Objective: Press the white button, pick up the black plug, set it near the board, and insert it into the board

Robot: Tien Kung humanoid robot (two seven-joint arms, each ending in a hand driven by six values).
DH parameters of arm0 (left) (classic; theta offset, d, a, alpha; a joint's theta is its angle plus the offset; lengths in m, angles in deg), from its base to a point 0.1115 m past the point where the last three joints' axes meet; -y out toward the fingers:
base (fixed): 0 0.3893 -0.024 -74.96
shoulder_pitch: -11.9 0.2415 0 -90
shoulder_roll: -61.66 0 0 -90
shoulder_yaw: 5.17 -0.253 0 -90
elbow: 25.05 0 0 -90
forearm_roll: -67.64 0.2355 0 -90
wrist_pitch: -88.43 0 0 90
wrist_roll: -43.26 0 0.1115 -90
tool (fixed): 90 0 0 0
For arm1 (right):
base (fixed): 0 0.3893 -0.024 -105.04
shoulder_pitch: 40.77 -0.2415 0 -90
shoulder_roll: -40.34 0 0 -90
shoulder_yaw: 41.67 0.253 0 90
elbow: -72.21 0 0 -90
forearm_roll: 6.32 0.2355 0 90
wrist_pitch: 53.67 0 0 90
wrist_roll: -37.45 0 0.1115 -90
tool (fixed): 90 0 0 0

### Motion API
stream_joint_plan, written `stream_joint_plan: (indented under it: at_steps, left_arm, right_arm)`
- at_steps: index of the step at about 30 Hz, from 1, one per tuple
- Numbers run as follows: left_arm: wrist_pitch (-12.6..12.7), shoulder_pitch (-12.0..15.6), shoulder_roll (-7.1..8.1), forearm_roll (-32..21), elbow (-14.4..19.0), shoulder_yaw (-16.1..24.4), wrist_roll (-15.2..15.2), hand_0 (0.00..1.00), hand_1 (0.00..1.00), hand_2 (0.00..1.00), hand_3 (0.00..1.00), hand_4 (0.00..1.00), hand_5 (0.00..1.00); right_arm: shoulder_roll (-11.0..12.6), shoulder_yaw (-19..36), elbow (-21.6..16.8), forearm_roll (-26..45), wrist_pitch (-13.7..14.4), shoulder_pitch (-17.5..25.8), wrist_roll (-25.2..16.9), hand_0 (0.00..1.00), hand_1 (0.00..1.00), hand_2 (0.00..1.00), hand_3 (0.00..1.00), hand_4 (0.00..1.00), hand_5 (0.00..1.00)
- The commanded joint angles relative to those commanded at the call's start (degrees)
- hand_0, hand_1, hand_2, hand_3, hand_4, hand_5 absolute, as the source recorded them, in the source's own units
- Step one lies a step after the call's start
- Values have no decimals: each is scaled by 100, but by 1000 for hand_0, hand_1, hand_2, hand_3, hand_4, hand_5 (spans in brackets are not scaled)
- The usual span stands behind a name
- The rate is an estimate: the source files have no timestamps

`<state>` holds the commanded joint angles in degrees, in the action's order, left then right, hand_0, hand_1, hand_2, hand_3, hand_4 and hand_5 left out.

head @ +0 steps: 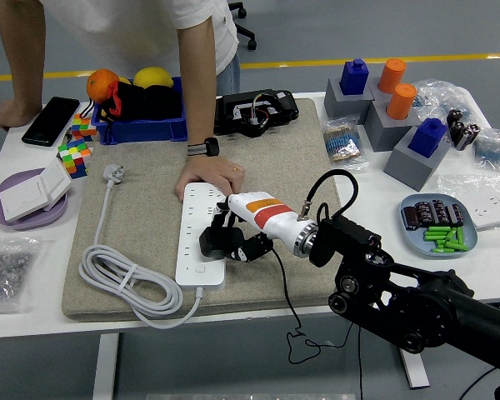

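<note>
I have the right hand [236, 234] over the strip [202, 236], fingers curled around the black plug [217, 242] and gripping it. The plug sits on the strip's right edge, roughly at its middle, pressed against the white face; whether its pins are in a socket I cannot tell, the fingers cover that. The hand's white and orange shell reaches in from the strip's right, and the black arm [408, 304] runs off to the right and below it.

A person stands beyond the strip. One of their hands [210, 176] lies flat on the strip's far end, touching it and just above my fingers; there is a watch [203, 148] on that wrist. Their other hand [12, 113] rests on the table [33, 312] far to the strip's upper left, beside a phone [51, 120].

The strip lies lengthwise on a beige mat [146, 208]. Its white cable [125, 283] coils to the strip's left and ends in a white plug [113, 173] up-left of the strip. A blue bin [142, 129] stands beyond the strip, at the mat's far edge. My left arm is out of the picture
</note>
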<state>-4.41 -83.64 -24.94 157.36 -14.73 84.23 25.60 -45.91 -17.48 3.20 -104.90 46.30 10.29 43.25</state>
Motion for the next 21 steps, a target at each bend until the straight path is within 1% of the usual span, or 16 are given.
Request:
stream_joint_plan:
  at_steps: [1, 6, 7, 12, 13, 18, 19, 21]
  left_arm:
    - [1, -1, 0, -1, 0, 0, 2, 652, 643, 642, 685, 580, 31]
    - [2, -5, -2, -12, 0, -5, 5, 652, 643, 642, 685, 580, 31]
    - [2, -4, -3, -12, 0, -2, 5, 651, 643, 643, 685, 582, 28]
    - [1, -2, -5, -9, 0, 0, 5, 651, 643, 643, 685, 582, 28]
    - [1, -2, -5, -9, 0, 0, 5, 652, 643, 642, 685, 583, 28]
    - [1, 3, -10, -2, 0, 7, 4, 652, 643, 642, 685, 583, 28]
    - [1, 3, -10, -3, 0, 5, 5, 652, 643, 642, 685, 582, 28]
    - [1, 4, -12, -3, 0, 5, 6, 652, 643, 642, 685, 582, 28]
  right_arm:
    - [0, 7, 0, -1, 4, 0, -3, 519, 517, 544, 513, 874, 2]
    - [-1, 47, -4, 31, -24, 1, 13, 519, 517, 544, 513, 874, 2]
    - [-6, 59, -6, 39, -33, 4, 28, 516, 521, 561, 504, 934, 2]
    - [-14, 108, -7, 34, -47, 16, 27, 516, 521, 561, 504, 934, 2]
    - [-14, 114, -7, 33, -48, 17, 25, 523, 534, 576, 487, 988, 2]
    - [-14, 157, -12, 3, -71, 22, 13, 523, 534, 576, 487, 988, 2]
    - [-13, 157, -13, -5, -71, 25, 8, 521, 543, 583, 480, 998, 28]
    - [-11, 157, -18, -8, -75, 34, 3, 521, 543, 583, 480, 998, 28]
